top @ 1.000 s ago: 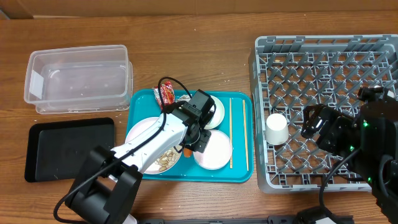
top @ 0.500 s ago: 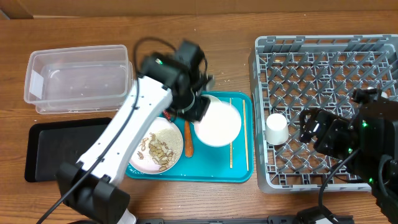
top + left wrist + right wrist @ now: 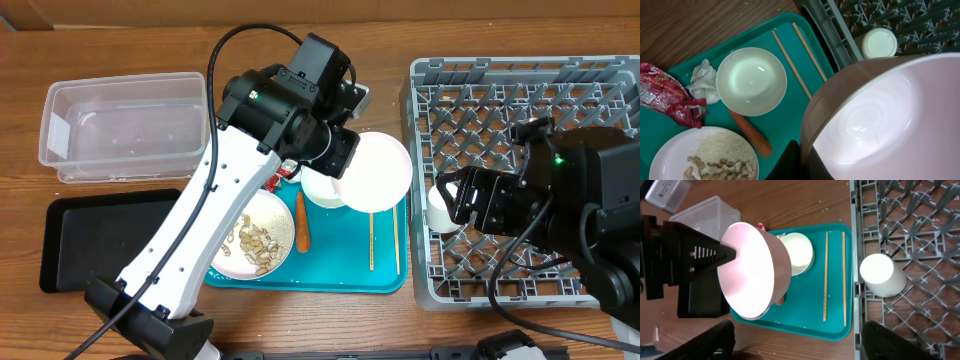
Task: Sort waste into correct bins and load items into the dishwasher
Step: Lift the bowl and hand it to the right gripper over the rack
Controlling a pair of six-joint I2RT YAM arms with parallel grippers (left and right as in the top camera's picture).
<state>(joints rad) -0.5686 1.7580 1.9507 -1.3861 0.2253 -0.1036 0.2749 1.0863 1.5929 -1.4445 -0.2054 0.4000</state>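
The left tool [image 3: 338, 160] is clamping the rim of a bowl [image 3: 378, 172], holding it raised above the right end of the teal tray [image 3: 350, 272], near the rack [image 3: 520, 100]. The right tool [image 3: 458, 200] is hovering with its jaws apart over the rack's left side, just beside the cup [image 3: 881, 275], which seems to be standing mouth-down. A second bowl [image 3: 751, 81], chopsticks [image 3: 371, 240], carrot [image 3: 301, 220], wrapper [image 3: 665, 95], tissue [image 3: 702, 82] and a plate [image 3: 222, 268] of scraps [image 3: 255, 245] are lying on the tray.
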